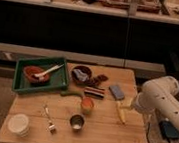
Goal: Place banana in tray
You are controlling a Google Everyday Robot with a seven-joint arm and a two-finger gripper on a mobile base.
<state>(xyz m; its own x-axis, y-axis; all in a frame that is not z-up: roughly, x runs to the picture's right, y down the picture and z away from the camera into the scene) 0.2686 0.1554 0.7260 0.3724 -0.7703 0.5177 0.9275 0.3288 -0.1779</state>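
— So, what should you worry about from this spot?

— Your gripper (132,106) sits at the right edge of the wooden table (101,136), near the banana (122,112), which lies on the wood there. Whether the jaws are parted or clamped on it, I cannot tell; the arm's white casing hides them.

— And the risks?

— The tray (59,83) is well apart, at the far left. On the way over you could clip the orange cup (87,104) or the metal cup (77,121). The tray already holds an orange bowl (33,73) with a white spoon (49,71), so aim for its bare side. A weak hold may drop the fruit off the table edge.

— The surroundings?

— Plain wood top, crowded in the middle; a dark shelf wall behind, dim light, and cables on the floor by your base.
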